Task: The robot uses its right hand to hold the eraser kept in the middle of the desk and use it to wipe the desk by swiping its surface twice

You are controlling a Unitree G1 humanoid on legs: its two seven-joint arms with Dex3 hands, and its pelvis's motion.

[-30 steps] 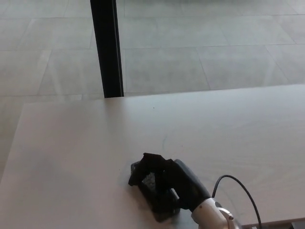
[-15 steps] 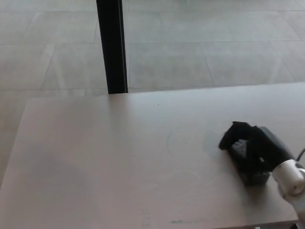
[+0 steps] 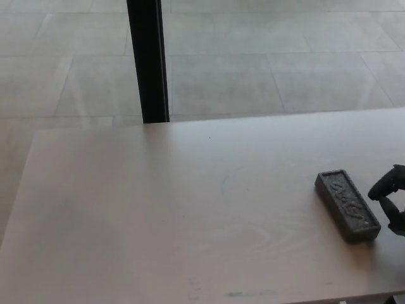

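A dark grey rectangular eraser (image 3: 347,205) lies flat on the pale desk (image 3: 158,209), toward its right side, long axis running from upper left to lower right. My right hand (image 3: 392,199) shows only at the right picture edge, just right of the eraser and apart from it. Its black fingers (image 3: 385,185) are partly open and hold nothing. Most of the hand is cut off by the frame. My left hand does not show.
A black vertical post (image 3: 148,60) stands behind the desk's far edge, left of centre. Grey tiled floor (image 3: 266,57) lies beyond. The desk's near edge runs along the bottom of the picture and its left edge slants at the far left.
My right hand carried the eraser from the desk's near middle to the right, then let go of it and drew off to the right edge. The eraser now lies alone.
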